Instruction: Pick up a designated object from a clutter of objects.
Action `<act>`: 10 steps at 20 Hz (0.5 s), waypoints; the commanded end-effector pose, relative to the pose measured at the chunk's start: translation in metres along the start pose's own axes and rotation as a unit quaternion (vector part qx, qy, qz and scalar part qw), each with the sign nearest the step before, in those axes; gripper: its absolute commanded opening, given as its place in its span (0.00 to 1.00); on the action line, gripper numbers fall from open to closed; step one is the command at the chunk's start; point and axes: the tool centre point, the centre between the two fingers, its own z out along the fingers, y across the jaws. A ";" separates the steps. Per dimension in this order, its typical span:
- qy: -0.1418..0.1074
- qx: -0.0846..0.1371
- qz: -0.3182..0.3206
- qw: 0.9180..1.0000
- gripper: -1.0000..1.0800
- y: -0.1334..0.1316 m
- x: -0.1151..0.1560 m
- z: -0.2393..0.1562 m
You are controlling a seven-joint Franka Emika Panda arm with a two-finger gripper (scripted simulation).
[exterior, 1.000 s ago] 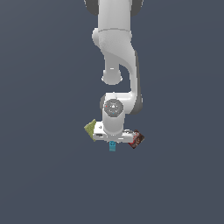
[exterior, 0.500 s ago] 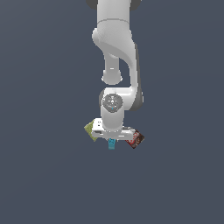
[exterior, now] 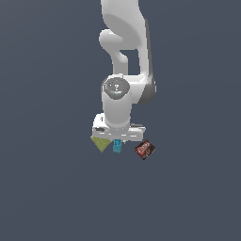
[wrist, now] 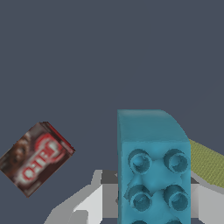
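Teal brick (wrist: pixel 153 175) sits between claw (wrist: pixel 151 205) fingers, long axis along the gap; clamped or not, can't tell.

Flat even render light, no cast shadows, soft low-resolution edges

The teal brick (wrist: pixel 153 170) looked like smooth matt plastic, the dark red-brown packet (wrist: pixel 35 158) like printed glossy wrapper, probably. The yellow-green square (wrist: pixel 209 162) seemed finely textured, the white arm (exterior: pixel 123 70) smooth and satiny.
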 end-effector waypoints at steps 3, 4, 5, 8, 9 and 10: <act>0.001 0.000 0.000 1.000 0.00 0.009 -0.003 -0.052; 0.001 0.000 0.000 1.000 0.00 0.010 -0.003 -0.065; 0.001 0.000 0.000 1.000 0.00 0.012 -0.004 -0.076; 0.001 0.000 0.000 1.000 0.00 0.018 -0.005 -0.111; 0.001 0.000 0.000 1.000 0.00 0.020 -0.006 -0.123; 0.001 0.000 0.000 1.000 0.00 0.021 -0.006 -0.134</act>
